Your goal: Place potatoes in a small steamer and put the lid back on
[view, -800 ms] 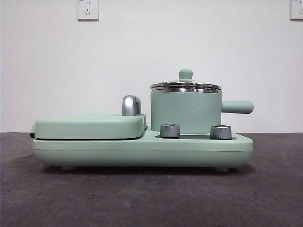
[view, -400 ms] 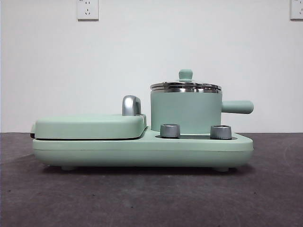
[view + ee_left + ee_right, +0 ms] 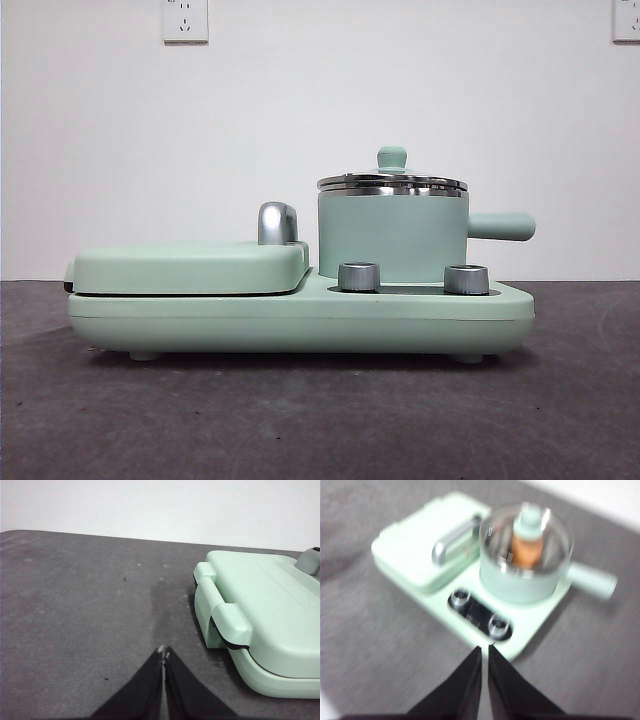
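On the base unit (image 3: 300,315) nothing's shifted over the last sec: lid (image 3: 392,181) sits on steamer (image 3: 392,235), potato (image 3: 526,550) seen through it, both grippers, left (image 3: 163,654) & right (image 3: 484,648), pressed together, empty, well clear, so you can call task prob. done.

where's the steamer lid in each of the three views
Front view: the lid sits on the small steamer, right of centre.
Left wrist view: not in it.
Right wrist view: upper right, blurred, over something orange.
Shared landmark: the griddle cover beside the pot, in all three views.
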Available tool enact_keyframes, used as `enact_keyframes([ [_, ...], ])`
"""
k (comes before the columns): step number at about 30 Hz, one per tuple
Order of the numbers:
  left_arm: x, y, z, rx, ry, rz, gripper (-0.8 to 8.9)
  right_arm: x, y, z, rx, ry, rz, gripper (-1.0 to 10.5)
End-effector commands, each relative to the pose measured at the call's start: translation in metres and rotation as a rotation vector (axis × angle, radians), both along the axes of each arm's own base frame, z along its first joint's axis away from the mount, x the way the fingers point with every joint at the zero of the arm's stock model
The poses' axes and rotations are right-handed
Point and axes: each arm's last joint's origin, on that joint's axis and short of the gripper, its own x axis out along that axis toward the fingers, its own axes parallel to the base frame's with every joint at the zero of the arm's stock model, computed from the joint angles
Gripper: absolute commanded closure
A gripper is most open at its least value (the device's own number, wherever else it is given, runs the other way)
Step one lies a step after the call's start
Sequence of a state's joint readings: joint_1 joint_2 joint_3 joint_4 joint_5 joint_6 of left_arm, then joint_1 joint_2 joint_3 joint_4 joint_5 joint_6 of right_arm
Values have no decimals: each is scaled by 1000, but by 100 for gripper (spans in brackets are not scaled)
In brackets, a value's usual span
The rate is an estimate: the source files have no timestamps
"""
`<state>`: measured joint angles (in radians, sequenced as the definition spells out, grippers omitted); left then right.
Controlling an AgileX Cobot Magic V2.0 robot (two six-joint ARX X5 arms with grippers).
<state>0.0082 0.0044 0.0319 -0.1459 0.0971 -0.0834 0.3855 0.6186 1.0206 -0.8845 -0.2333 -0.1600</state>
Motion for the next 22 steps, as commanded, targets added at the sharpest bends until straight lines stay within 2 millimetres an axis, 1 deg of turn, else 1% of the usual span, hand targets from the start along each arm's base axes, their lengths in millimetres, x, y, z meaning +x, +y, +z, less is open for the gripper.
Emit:
enact_keyframes([
  [1, 1, 0, -5, -8, 8, 0, 807, 1, -5, -22, -46, -145, -12, 928],
  [4, 1, 0, -5, -8, 8, 0, 807, 6, -13, -73, 12, -224, -154, 928],
  [5, 1, 0, -5, -8, 8, 0, 807, 9, -16, -96, 42, -243, -207, 928],
  [8, 1, 0, -5, -8, 8, 0, 807, 12, -22, -145, 85, -279, -290, 928],
  [11, 1, 0, -5, -8, 8, 0, 807, 13, -27, -177, 115, -293, -346, 928],
  [14, 1, 0, -5, -8, 8, 0, 807, 14, -30, -197, 144, -320, -403, 928],
  [16, 1, 0, -5, -8, 8, 0, 807, 14, -30, -205, 167, -340, -418, 928],
  [22, 1, 0, -5, -8, 7, -1, 807, 13, -31, -208, 171, -318, -445, 928],
])
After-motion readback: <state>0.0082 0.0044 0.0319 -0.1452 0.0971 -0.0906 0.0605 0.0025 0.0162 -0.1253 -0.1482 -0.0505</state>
